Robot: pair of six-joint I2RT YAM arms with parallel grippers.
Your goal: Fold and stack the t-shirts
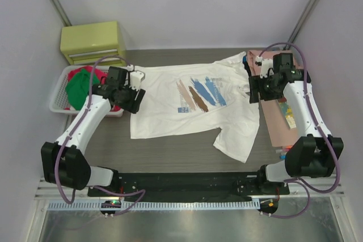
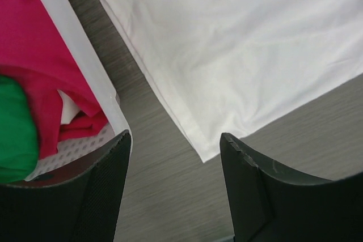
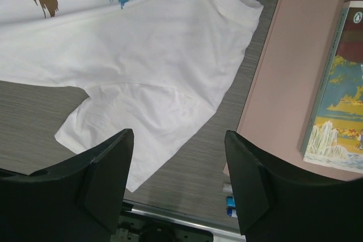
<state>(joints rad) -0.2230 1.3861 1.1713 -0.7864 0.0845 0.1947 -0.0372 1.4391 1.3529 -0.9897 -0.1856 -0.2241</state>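
Top external showed a white short-sleeved cotton t-shirt with blue, brown and pink brush-stroke print spread flat and unfolded across the middle of the dark wood-grain surface. To its left, a white slotted plastic basket held a crumpled green t-shirt and a red t-shirt. To its right lay a salmon-pink flat piece, possibly a folded shirt, with a thin yellowish-covered book on top.

Left wrist showed the left fingers released and spread apart, grasping nothing. They hovered above bare surface, with the white shirt's bottom hem corner lying between them and the basket's rim just beside.

Right wrist showed the right fingers likewise released and empty. They hung over the white shirt's lower sleeve, with the salmon-pink piece and book off to one side.

As a judgement, the task looked to be near its start. The printed shirt was laid out ready, but no fold had been made in it. The basket shirts were not yet touched, and no clear stack was visible.
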